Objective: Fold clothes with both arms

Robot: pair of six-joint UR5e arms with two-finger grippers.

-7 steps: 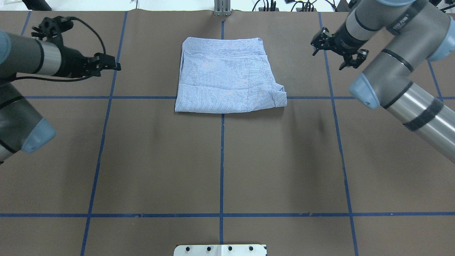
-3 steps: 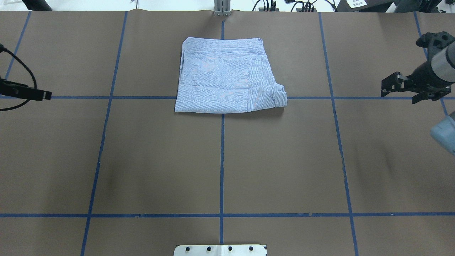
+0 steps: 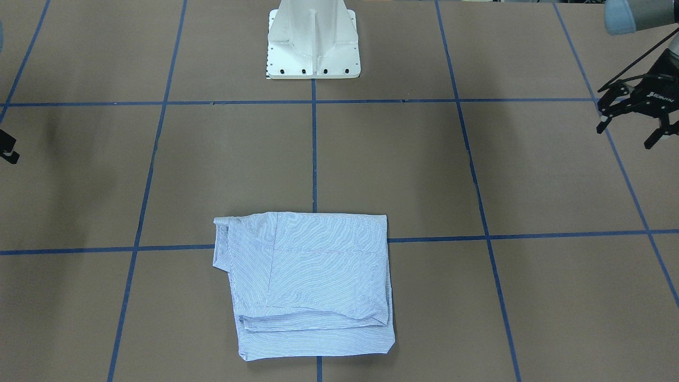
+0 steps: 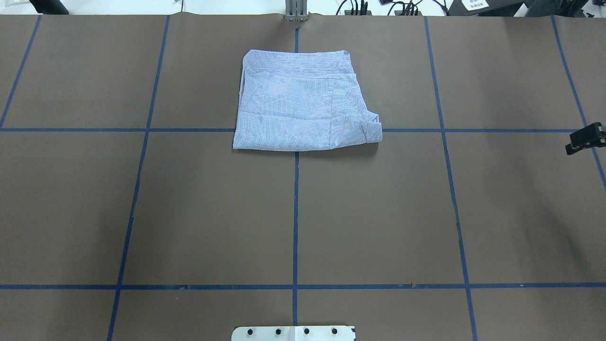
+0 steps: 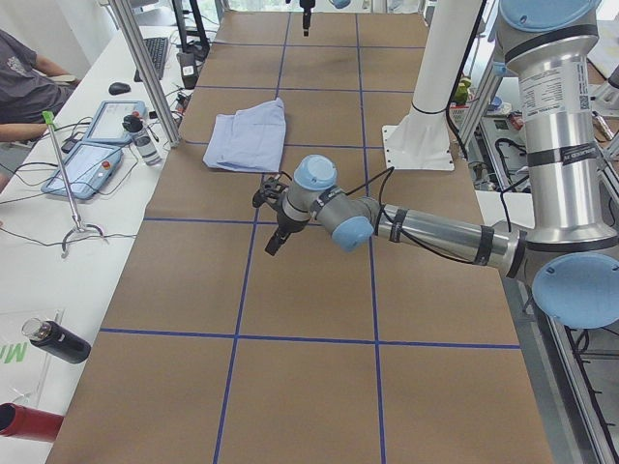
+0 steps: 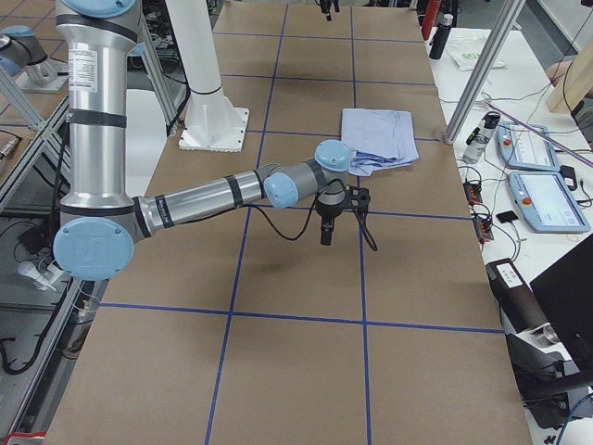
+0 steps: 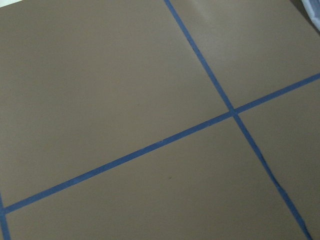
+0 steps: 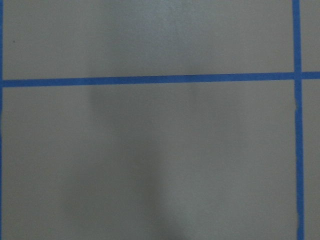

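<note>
The clothes are one light blue striped shirt (image 4: 303, 102), folded into a flat rectangle on the brown table's far middle, also seen from across the table (image 3: 313, 281). Neither gripper touches it. My left gripper (image 3: 631, 119) hovers open and empty far out to the side, off the overhead view; the left side view shows the left gripper (image 5: 276, 217) above bare table. Only one finger of my right gripper (image 4: 585, 139) shows at the overhead view's right edge, with nothing against it, so its jaws stand apart. Both wrist views show table and tape, the left one also an edge of the shirt.
The white pedestal base (image 3: 313, 48) stands at the robot's side of the table. A metal post (image 4: 296, 12) rises at the far edge behind the shirt. Tablets (image 5: 97, 145), bottles and a seated person (image 5: 19, 77) are beyond the far edge.
Both arms have swung outward and away from the shirt. The left arm has gone out of the overhead view, the right is nearly out. The shirt has not moved.
</note>
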